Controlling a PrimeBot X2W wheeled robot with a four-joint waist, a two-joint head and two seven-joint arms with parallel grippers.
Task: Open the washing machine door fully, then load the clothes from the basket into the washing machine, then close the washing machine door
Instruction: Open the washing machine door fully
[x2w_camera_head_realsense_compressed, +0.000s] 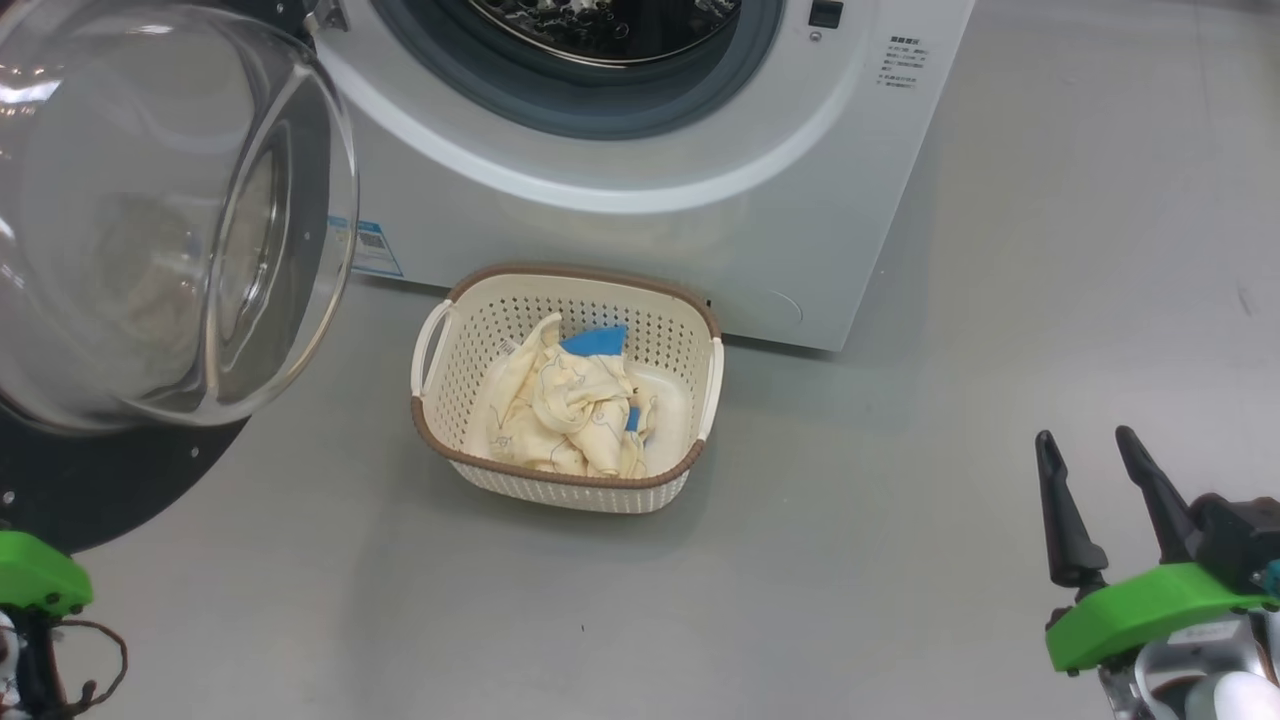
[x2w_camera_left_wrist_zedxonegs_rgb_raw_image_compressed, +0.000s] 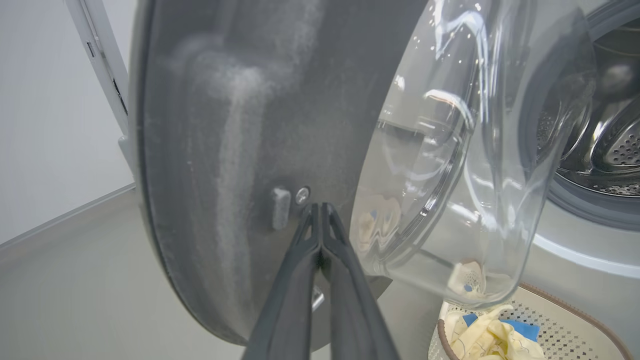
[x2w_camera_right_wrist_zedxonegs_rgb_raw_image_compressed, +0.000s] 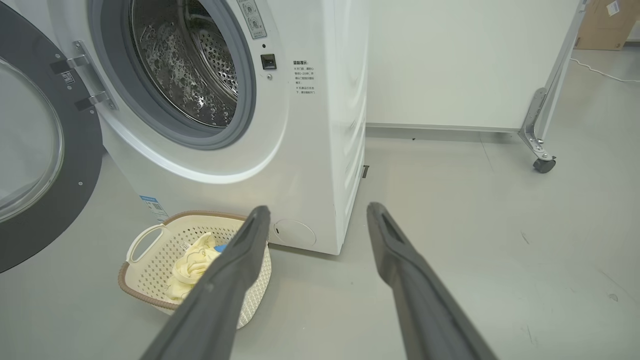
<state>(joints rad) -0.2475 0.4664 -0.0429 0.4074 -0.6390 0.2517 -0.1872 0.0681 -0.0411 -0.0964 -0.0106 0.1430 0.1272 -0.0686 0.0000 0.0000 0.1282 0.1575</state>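
From my seat, the first step looks done or very close to it: the large round washing machine door with its glossy black rim and bulging clear glass bowl (x2w_camera_head_realsense_compressed: 150, 230) stands swung well out to the left on its metal hinge (x2w_camera_right_wrist_zedxonegs_rgb_raw_image_compressed: 80, 62), and the mouth of the big white front-loading washing machine (x2w_camera_head_realsense_compressed: 640, 200) is uncovered. Whether the door is at its full travel I cannot tell. The left fingers (x2w_camera_left_wrist_zedxonegs_rgb_raw_image_compressed: 320, 225) are pressed shut on each other with nothing between them, their tips right at the door's dark inner face, just beside a small grey stud (x2w_camera_left_wrist_zedxonegs_rgb_raw_image_compressed: 280, 207) and a screw (x2w_camera_left_wrist_zedxonegs_rgb_raw_image_compressed: 302, 195). I cannot say whether they touch it. I judge the loading has not begun. The small cream perforated plastic basket with the brown woven-look rim (x2w_camera_head_realsense_compressed: 585, 272) sits on the grey floor (x2w_camera_head_realsense_compressed: 850, 550) just in front of the washer, below its opening, and the soft cream-yellow clothes with thin blue line drawings (x2w_camera_head_realsense_compressed: 570, 400) lie crumpled inside it, a blue band showing at the top of the heap. The steel perforated drum (x2w_camera_right_wrist_zedxonegs_rgb_raw_image_compressed: 190, 55), ringed by its grey rubber gasket (x2w_camera_right_wrist_zedxonegs_rgb_raw_image_compressed: 245, 100), shows no cloth in the part I can see. The right fingers (x2w_camera_head_realsense_compressed: 1065, 520) are spread wide and hold nothing, hanging over bare floor well apart from the basket, on its right. So what is left is moving the clothes into the drum and then shutting the door.
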